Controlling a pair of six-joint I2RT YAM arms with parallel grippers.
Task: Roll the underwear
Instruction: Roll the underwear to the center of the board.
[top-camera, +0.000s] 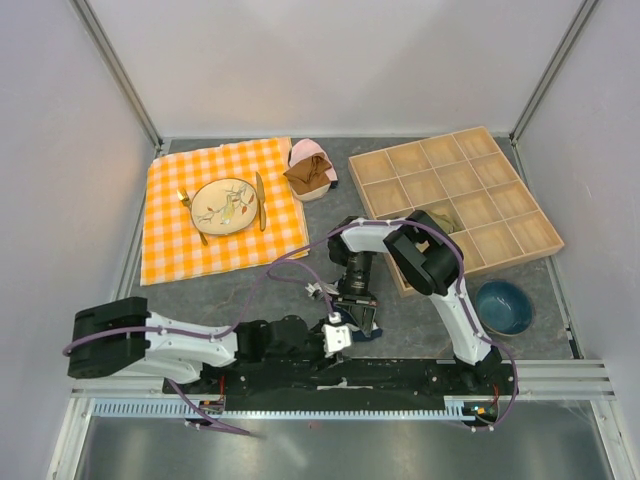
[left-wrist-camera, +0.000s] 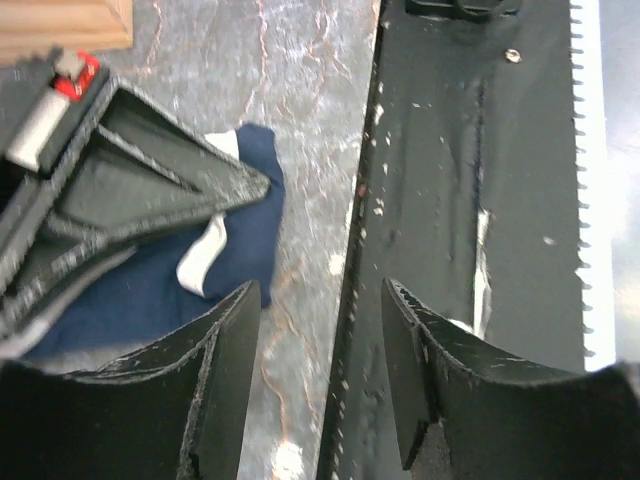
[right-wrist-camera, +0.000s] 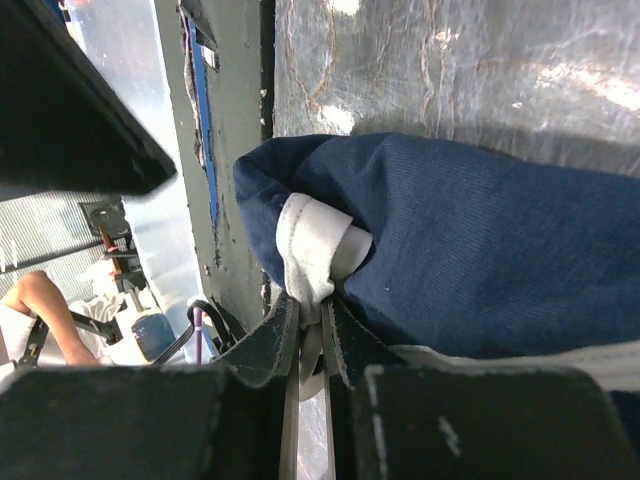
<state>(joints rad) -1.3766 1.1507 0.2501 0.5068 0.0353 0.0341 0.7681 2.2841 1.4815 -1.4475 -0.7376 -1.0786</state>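
– Two hands: right hand (right-wrist-camera: 310, 325) pinches the underwear (right-wrist-camera: 480, 250) trim on the table (right-wrist-camera: 450, 60), near edge; left hand (left-wrist-camera: 320, 340) spread, empty
– Risk, likely: thin pinch slips, cloth unfolds

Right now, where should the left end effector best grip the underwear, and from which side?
Probably the bare navy edge of the underwear by the rail, coming from the rail side: it lies flat and uncovered there, while the right end effector pinches the white trim.
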